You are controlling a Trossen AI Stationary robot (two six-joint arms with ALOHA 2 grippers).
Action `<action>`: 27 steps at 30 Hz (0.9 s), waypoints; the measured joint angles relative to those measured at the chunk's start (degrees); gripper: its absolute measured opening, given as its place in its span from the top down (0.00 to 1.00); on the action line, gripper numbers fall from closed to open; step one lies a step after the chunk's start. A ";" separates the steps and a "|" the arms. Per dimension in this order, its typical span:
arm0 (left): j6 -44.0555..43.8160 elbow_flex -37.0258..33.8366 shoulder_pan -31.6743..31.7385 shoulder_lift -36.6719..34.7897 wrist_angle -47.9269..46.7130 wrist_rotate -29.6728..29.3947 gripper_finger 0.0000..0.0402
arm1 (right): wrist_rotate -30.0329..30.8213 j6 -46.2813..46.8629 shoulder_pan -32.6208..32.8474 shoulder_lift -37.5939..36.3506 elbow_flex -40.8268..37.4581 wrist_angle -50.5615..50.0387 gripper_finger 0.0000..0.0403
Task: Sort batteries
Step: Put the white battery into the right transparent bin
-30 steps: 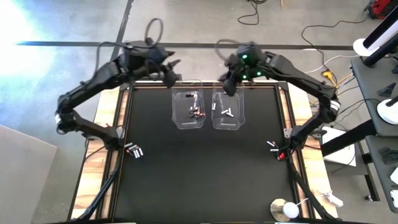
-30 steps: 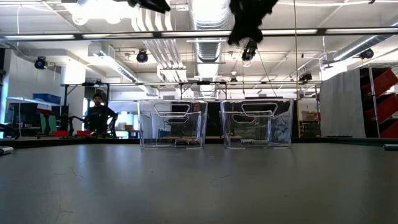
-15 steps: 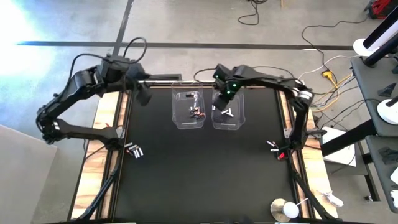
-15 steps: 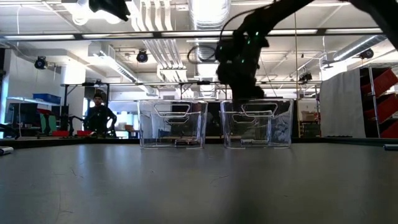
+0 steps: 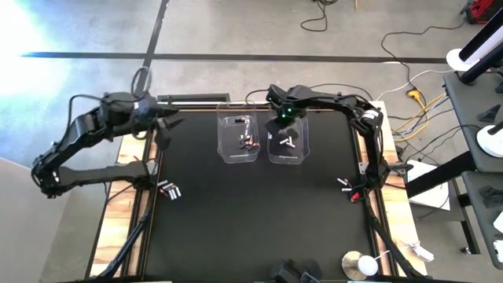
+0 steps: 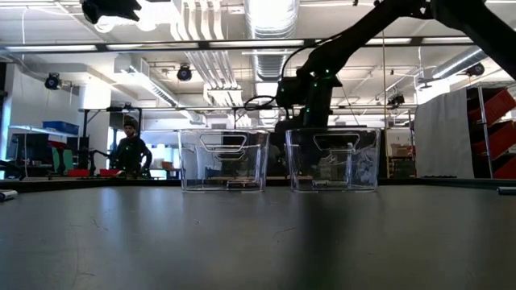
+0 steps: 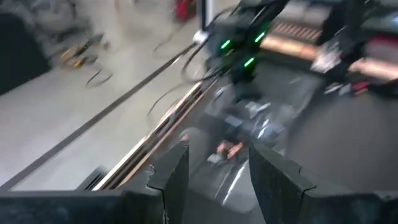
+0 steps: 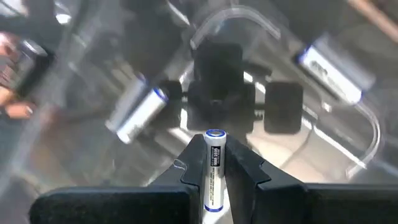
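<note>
Tabletop (image 5: 251,212) is black, with two clear tubs (image 5: 239,138) at its far edge. Right hand (image 8: 214,165) pinches a white battery (image 8: 213,169) over the right tub; left hand (image 7: 211,171), fingers parted, sits left of them. A person (image 6: 131,150) stands beyond.

Two clear tubs (image 5: 238,138) (image 5: 288,141) stand side by side at the far middle of the black tabletop (image 5: 251,212), loose batteries (image 5: 170,189) (image 5: 345,185) lying near either side edge.

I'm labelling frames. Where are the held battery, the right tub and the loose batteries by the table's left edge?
Held battery (image 8: 213,168): right wrist view, mid-body.
Right tub (image 5: 301,154): high view, near rim.
Loose batteries (image 5: 169,189): high view, middle of cluster.
</note>
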 joint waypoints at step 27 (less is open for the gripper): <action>-1.02 -3.24 0.00 -6.68 12.95 1.96 0.64 | 1.27 -21.26 -0.48 0.52 -6.96 4.62 0.92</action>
